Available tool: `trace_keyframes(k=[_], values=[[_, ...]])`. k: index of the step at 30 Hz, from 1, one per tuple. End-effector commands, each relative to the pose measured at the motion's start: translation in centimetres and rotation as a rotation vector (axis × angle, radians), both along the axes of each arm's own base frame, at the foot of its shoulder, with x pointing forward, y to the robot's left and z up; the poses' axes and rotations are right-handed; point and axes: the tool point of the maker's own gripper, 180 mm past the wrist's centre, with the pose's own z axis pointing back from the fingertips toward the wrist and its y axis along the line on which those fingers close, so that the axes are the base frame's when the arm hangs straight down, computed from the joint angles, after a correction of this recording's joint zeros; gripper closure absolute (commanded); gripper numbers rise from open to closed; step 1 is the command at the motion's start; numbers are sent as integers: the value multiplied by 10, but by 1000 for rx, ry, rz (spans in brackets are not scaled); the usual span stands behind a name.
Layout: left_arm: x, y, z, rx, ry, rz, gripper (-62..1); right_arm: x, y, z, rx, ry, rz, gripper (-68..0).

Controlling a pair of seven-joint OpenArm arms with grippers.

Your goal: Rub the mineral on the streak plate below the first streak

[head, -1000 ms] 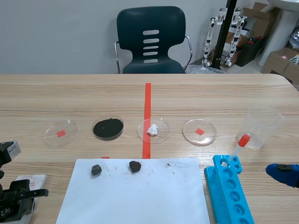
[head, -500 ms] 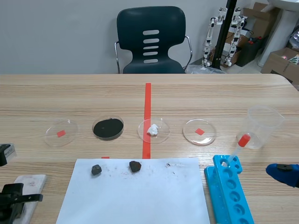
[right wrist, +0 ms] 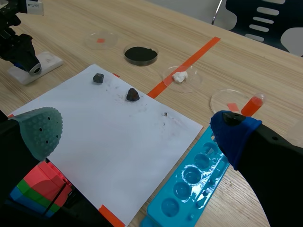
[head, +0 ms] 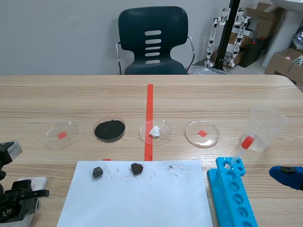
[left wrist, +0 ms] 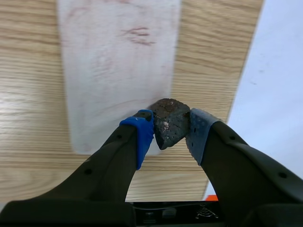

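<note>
Left gripper: you've got it clamped on the mineral, with a blue pad on one side and a grey pad on the other. In the scene view it sits in the lower left corner of the frame.
Mineral: it's a dark, rough chunk pinched between the pads. Its long axis runs along the fingers, with the broad end ahead and the narrower tip back toward the wrist.
Streak plate: this white slab stretches lengthwise ahead of your fingers. The mineral is at its near corner, on the side next to the white paper; whether they touch, you cannot tell.
First streak: faint reddish scratches near the plate's far end, well ahead of the mineral.
Right gripper: spread wide, with the paper, table, blue tube rack and petri dishes showing between the pads.
</note>
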Motion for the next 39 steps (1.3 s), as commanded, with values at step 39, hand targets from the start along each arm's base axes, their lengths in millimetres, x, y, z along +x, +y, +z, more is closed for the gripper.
trace_keyframes(k=[39], values=[[-10, 14, -8, 154, 51, -40, -130, 3, 0, 7, 22, -21, -6, -679]])
